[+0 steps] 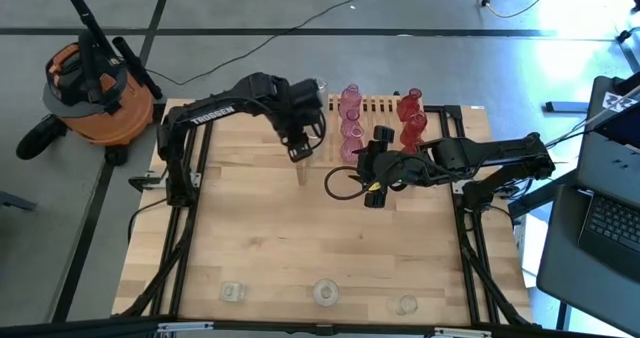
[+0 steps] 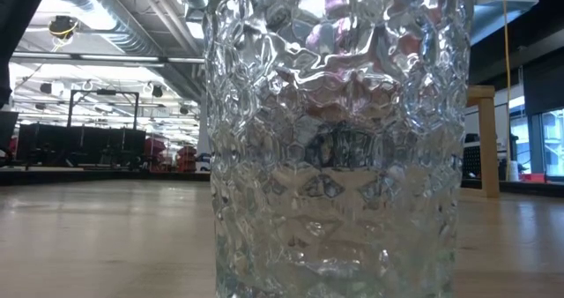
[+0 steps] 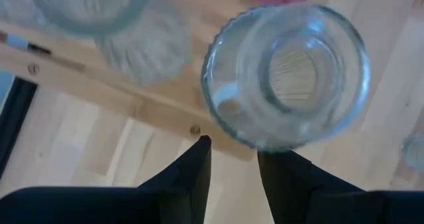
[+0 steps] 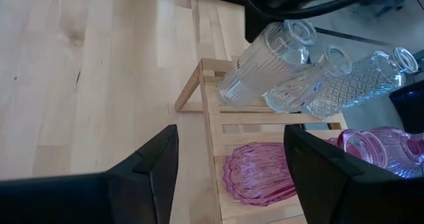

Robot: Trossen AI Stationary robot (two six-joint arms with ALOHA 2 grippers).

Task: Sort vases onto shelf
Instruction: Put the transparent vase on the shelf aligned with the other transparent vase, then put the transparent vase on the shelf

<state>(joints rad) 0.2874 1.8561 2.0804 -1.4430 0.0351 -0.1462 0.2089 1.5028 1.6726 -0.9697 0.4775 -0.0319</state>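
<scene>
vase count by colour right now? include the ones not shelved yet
Clear vases: 6 (3 on the shelf, 3 along the table near edge)
Pink vases: 3, on the shelf
Red vases: 2 made out, on the shelf; they are bunched, so one more may be hidden
Total: 11, at least

I work in an industrial lab: exposed ceiling ducts [image 2: 106,16], concrete floor [image 1: 250,8], orange shop vacuum [image 1: 95,88].

3 clear vases [image 1: 325,293] dot the otherwise open near tabletop [image 1: 300,238].
</scene>
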